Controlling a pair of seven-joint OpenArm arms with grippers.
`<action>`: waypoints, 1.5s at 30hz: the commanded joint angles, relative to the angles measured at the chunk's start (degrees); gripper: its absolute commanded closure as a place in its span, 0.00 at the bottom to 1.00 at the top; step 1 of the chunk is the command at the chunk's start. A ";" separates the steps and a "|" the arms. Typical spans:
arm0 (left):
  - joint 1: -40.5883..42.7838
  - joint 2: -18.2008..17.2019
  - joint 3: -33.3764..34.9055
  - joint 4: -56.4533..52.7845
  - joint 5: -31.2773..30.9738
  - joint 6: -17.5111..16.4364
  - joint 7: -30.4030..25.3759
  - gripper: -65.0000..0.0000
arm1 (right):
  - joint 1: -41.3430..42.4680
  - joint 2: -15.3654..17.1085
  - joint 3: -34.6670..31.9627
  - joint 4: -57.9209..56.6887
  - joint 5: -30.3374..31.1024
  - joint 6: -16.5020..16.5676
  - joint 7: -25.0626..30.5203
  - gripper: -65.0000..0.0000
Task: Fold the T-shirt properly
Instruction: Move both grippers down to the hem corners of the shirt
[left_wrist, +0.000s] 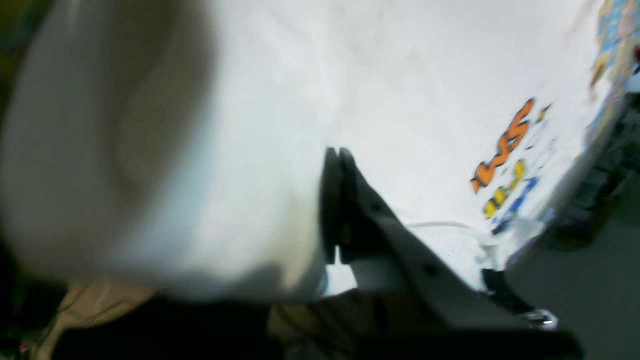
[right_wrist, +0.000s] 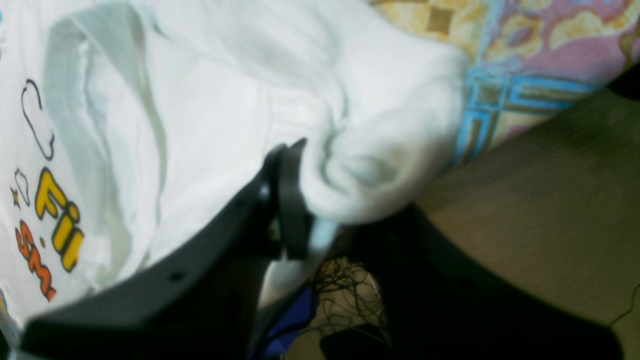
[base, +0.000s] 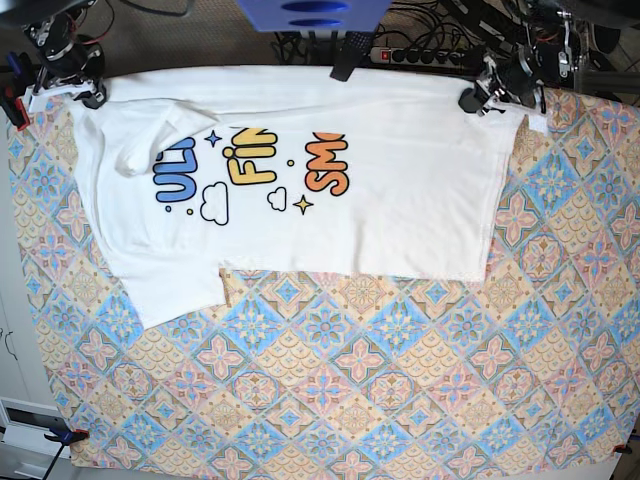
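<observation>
T-shirt (base: 400, 210) lies print-up along the far edge of the patterned cloth (base: 330, 400); I judge it light, limp and prone to bunching. My left gripper (left_wrist: 334, 165) is clamped on its hem corner; my right gripper (right_wrist: 285, 165) pinches the shoulder, jaws nearly together. Corners and hems look the best holds.

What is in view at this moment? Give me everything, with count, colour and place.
T-shirt: one, white with blue, yellow and orange print, spread along the far edge of the table.
Tablecloth: one, blue, pink and yellow tile pattern, covering the table.
Power strip: one, dark, behind the far edge.
Clamps: two, dark, at the near corners of the cloth.
Left gripper: one, black, fingers shut on the T-shirt's far corner.
Right gripper: one, black, at the other far corner, cloth bunched against its fingers.
</observation>
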 joint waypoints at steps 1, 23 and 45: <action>0.92 -0.70 -0.29 1.79 0.84 0.32 0.00 0.99 | -0.37 1.04 0.44 0.69 -0.76 -0.31 0.31 0.79; 1.80 -0.78 -11.98 13.40 0.84 0.41 0.44 0.35 | -1.34 1.04 3.70 11.41 -0.76 -0.31 0.31 0.56; -26.51 -2.72 -9.52 -3.92 14.38 0.41 2.46 0.35 | 5.25 3.77 -4.83 21.61 -0.85 -0.31 -4.26 0.56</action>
